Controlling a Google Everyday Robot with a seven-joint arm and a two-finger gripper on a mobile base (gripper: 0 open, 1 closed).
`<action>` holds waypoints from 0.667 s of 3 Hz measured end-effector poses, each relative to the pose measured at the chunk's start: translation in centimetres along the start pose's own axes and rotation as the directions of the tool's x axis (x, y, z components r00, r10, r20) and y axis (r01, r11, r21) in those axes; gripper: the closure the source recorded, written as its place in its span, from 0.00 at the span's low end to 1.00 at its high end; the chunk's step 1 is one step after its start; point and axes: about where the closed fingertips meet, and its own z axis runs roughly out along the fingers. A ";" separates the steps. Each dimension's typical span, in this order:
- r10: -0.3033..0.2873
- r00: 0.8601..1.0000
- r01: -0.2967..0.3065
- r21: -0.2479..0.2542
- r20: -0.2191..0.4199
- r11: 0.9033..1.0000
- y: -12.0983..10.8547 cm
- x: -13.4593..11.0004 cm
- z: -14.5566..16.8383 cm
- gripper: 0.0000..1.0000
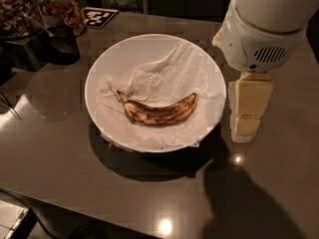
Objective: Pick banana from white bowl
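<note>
The banana [159, 112] is yellow-brown with dark spots. It lies curved in the middle of the white bowl [104, 63], on crumpled white paper towel [169, 71], with its thin dark stem pointing left. My gripper [246, 132] hangs below the white wrist housing [259, 34], just off the bowl's right rim. It is to the right of the banana and above the table, and it holds nothing that I can see.
The bowl sits on a glossy dark table [60, 153]. A small dark cup [62, 44] and jars of nuts [15, 9] stand at the back left. A black-and-white marker tag [99, 16] lies behind the bowl. The table's front edge runs along the bottom left.
</note>
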 end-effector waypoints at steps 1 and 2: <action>-0.006 1.000 0.006 0.028 0.008 1.000 -0.3 -0.5 -0.7 0.00; -0.060 0.997 0.059 0.033 0.044 0.998 -1.6 -3.5 0.2 0.00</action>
